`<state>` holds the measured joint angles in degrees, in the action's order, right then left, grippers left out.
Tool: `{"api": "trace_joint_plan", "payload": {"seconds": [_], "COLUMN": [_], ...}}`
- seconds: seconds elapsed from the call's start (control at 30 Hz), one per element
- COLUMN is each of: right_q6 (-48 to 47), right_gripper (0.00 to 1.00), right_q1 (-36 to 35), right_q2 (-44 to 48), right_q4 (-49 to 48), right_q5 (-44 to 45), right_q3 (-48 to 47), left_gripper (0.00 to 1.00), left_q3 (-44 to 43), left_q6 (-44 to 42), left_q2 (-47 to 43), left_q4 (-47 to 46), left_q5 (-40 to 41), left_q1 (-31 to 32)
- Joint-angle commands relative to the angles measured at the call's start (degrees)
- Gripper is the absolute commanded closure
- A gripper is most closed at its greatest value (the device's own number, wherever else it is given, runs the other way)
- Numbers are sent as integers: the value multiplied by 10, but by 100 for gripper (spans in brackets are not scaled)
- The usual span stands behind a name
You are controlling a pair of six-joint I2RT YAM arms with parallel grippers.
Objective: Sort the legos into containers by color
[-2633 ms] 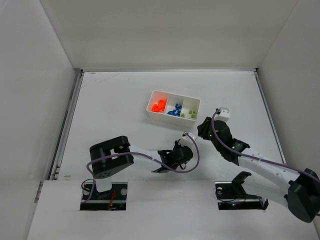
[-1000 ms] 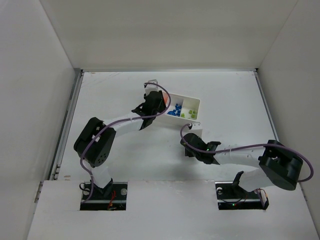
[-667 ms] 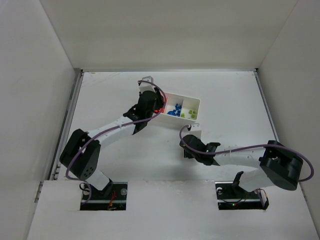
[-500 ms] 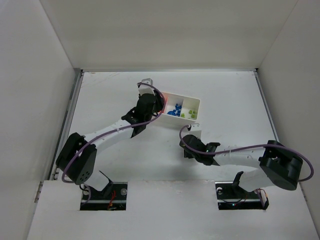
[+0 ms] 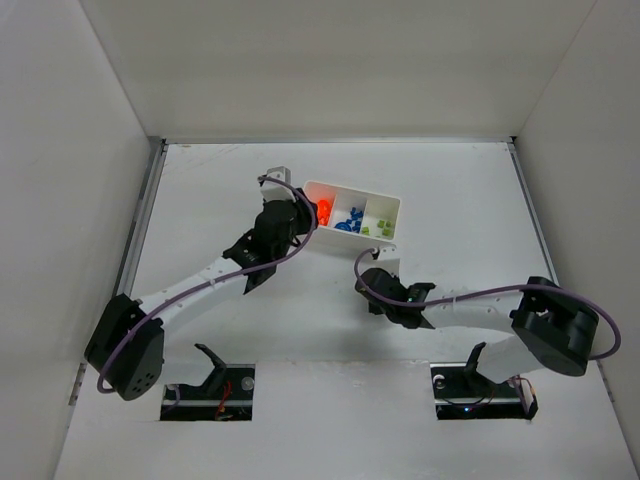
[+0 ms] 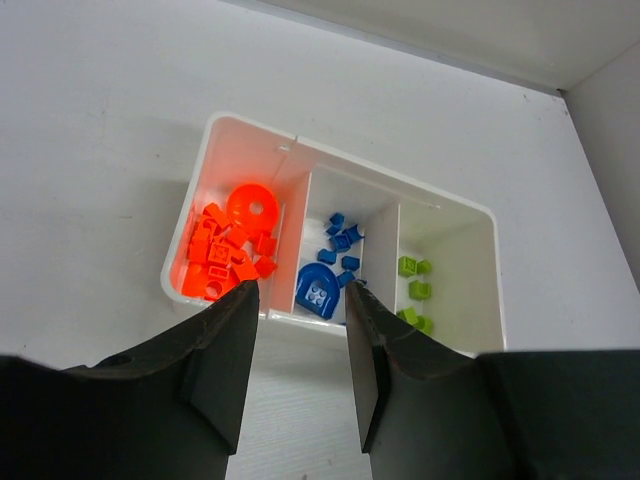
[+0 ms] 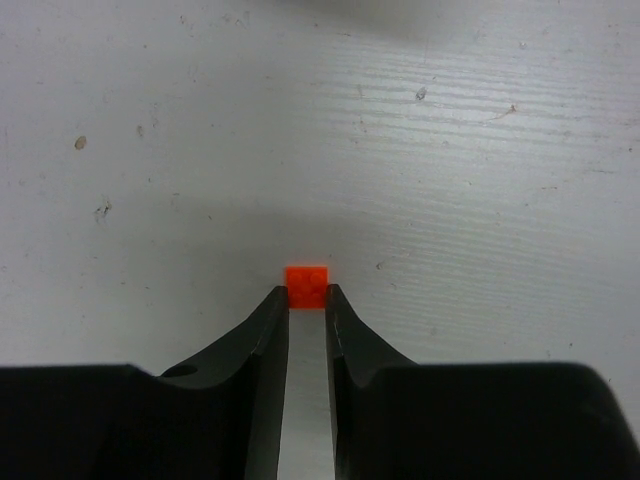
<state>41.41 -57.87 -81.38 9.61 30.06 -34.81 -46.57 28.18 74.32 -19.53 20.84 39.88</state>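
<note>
**A:** One white tray (image 6: 240, 126), three containers (image 6: 379, 245), with orange, blue and green legos (image 6: 225, 250) sorted inside. The left gripper (image 6: 298, 300) hangs above it, jaws apart and empty.

**B:** The right gripper (image 7: 306, 300) is down on the table (image 7: 150, 100), jaws flanking one stray orange brick (image 7: 307, 283). Pinched or not? Can't tell. It looks tiny, light, hard and slick, so I'd squeeze its flat sides.

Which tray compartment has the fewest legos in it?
The end compartment with yellow-green legos: only a handful, while the blue compartment and orange compartment are fuller.
</note>
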Motion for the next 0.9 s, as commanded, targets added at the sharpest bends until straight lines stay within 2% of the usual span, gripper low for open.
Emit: {"api": "trace_joint_plan", "payload": {"seconds": [0.0, 0.23, 0.47, 0.63, 0.87], "right_q6": [10, 6, -50, -99, -101], "right_gripper": [78, 78, 78, 75, 58], "right_q1": [-14, -30, -8, 30, 64], "right_q2": [7, 90, 109, 58, -72], "right_q4": [22, 18, -27, -47, -121], "right_q5": [16, 22, -22, -40, -41], "right_q3": [-6, -12, -61, -126, -150], "left_gripper": [63, 63, 62, 60, 60], "left_q3": [18, 62, 118, 161, 215], "left_q6": [1, 5, 28, 47, 63], "left_q2": [-30, -74, -123, -162, -209], "left_q4": [-7, 2, 5, 21, 24], "left_q5": [6, 15, 27, 43, 47], "left_q1": [5, -5, -20, -28, -46]}}
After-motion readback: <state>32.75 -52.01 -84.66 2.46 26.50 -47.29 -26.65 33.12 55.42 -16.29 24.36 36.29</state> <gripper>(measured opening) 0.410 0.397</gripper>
